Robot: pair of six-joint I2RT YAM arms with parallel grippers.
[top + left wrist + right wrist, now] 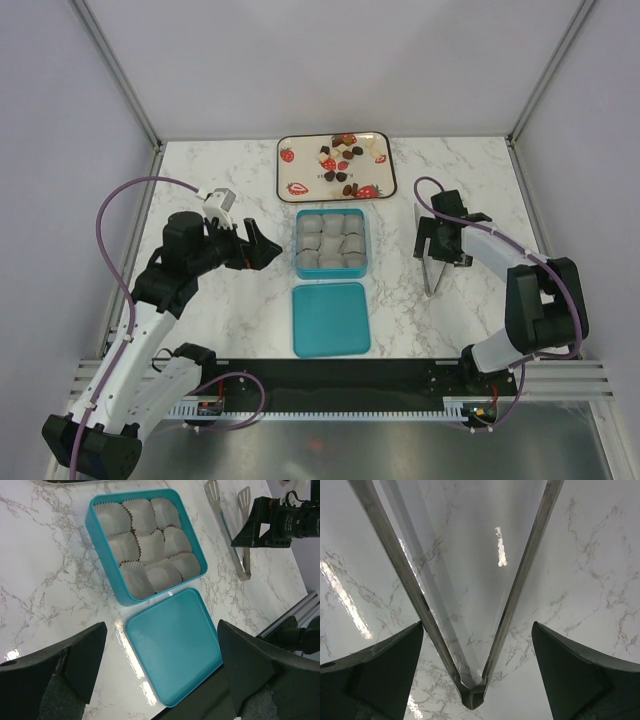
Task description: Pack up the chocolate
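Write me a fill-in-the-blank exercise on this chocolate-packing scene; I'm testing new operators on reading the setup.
1. The teal box holds ___ paper liner cups, all empty.
2. All the chocolates lie on the strawberry-print ___.
3. The metal tongs lie beneath the open fingers of the ___ arm.

Missing words: nine; tray; right.

The chocolate [328, 161], small dark, brown and white pieces, lies scattered on the strawberry-printed tray [305, 169].
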